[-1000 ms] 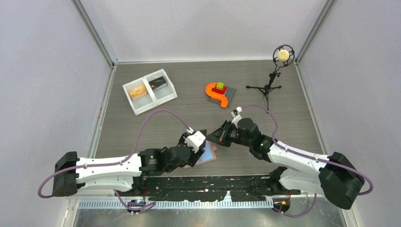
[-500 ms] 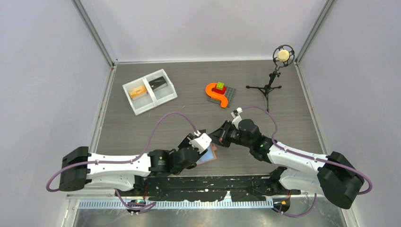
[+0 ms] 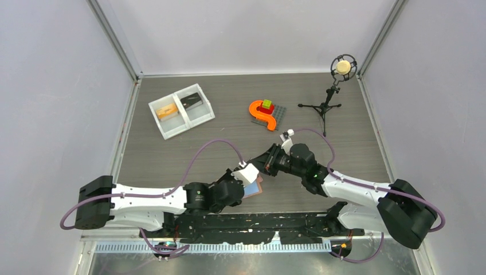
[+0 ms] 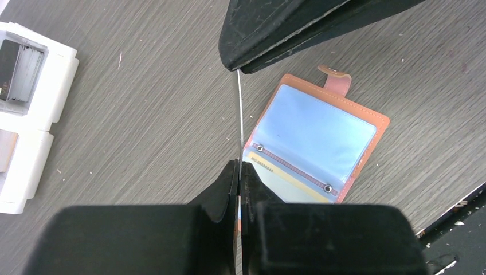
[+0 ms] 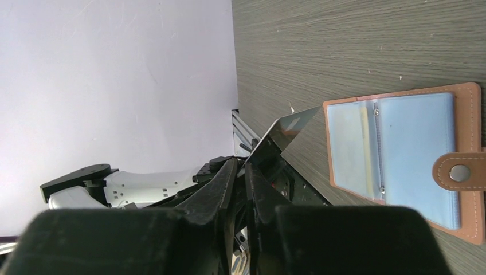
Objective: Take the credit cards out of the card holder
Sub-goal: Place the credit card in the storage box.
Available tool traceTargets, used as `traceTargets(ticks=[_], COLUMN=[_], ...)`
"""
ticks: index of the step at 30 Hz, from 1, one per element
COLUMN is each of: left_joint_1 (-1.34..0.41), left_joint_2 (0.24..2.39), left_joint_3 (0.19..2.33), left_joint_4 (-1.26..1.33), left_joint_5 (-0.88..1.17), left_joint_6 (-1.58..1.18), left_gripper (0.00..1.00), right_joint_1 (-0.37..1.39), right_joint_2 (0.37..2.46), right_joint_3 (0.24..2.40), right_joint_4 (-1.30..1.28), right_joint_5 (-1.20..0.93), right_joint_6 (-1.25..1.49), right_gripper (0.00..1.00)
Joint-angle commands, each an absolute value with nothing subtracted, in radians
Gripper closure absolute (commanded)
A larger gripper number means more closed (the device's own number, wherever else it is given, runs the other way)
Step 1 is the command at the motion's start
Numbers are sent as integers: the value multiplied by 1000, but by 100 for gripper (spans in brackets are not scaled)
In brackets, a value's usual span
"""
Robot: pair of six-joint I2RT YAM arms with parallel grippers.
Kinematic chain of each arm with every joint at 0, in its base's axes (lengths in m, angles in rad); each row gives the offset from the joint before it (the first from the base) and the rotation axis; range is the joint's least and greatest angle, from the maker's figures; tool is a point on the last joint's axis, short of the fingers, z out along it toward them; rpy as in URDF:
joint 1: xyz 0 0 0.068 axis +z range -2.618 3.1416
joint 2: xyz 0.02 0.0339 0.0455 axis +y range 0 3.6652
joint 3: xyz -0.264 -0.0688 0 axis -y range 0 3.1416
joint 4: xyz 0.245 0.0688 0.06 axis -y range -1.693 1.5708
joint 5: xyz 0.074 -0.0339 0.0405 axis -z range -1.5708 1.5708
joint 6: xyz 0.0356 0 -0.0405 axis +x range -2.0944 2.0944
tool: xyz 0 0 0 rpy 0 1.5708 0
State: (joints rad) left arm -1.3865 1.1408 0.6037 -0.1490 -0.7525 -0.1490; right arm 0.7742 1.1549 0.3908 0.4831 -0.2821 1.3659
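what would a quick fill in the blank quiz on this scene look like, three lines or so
1. The card holder lies ___ on the table, its blue pockets facing up.
2. The left gripper is ___ on the credit card that the right gripper is letting go of.
3. The white tray has ___ compartments.

Missing words: open; shut; two.

Left gripper (image 4: pixel 239 172) pinches edge-on credit card (image 4: pixel 240 114) at near end; right gripper (image 4: pixel 238 67) touches far end. Card holder (image 4: pixel 321 137) open on desk (image 4: pixel 143 126) just right; white tray (image 4: pixel 54 74) far left
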Motion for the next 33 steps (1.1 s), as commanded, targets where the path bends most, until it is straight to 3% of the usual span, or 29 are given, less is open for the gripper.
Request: traceTargets(ticks=[1, 9, 22, 33], left_joint_1=[-1387, -1293, -1039, -1003], left_joint_2=[1109, 984, 759, 753], left_joint_3=[639, 606, 536, 612], left_joint_4=[-99, -139, -161, -322], left_joint_5=[-797, -576, -62, 258], left_joint_6=[-181, -268, -377, -365], left_gripper=[100, 100, 100, 100], right_joint_1=[765, 737, 726, 723], right_joint_2=[1151, 997, 705, 826], right_joint_3=[391, 397, 446, 715], right_joint_4=[524, 413, 234, -58], right_joint_5=[-338, -324, -309, -578], right_joint_6=[1301, 960, 524, 179], right_gripper=[76, 58, 53, 52])
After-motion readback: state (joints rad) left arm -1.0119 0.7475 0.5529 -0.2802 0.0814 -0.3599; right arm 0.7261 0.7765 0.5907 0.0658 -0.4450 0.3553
